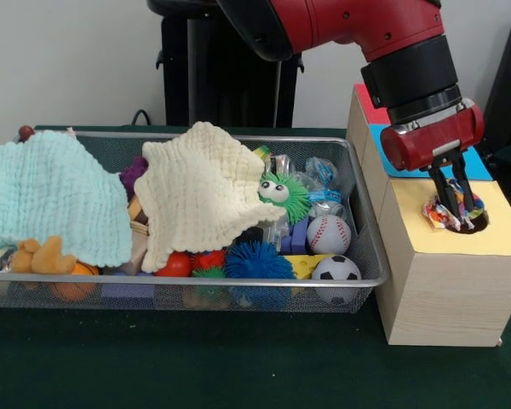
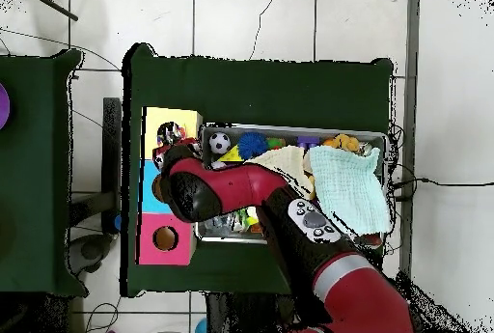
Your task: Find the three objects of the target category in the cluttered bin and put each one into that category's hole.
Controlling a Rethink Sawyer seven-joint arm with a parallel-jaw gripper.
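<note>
My gripper point(image 1: 456, 207) stands over the round hole point(image 1: 479, 223) of the yellow-topped wooden box point(image 1: 443, 281), right of the wire-mesh bin point(image 1: 238, 282). Its fingers are shut on the confetti-print wrapper point(image 1: 437, 214), which sits at the hole's left rim, partly inside. A clear crinkly wrapper with blue point(image 1: 323, 176) lies at the bin's far right corner. In the overhead view the wrapper point(image 2: 169, 136) shows in the yellow box's hole, and my arm point(image 2: 227, 192) covers the gripper. More clear wrapping shows by the green spiky ball.
A blue-topped box point(image 1: 481, 164) and a red-topped box point(image 1: 368, 106) stand behind the yellow one. The bin holds a mint cloth point(image 1: 55, 196), a cream cloth point(image 1: 204, 192), a baseball point(image 1: 329, 234), a small soccer ball point(image 1: 335, 271) and spiky balls point(image 1: 257, 262).
</note>
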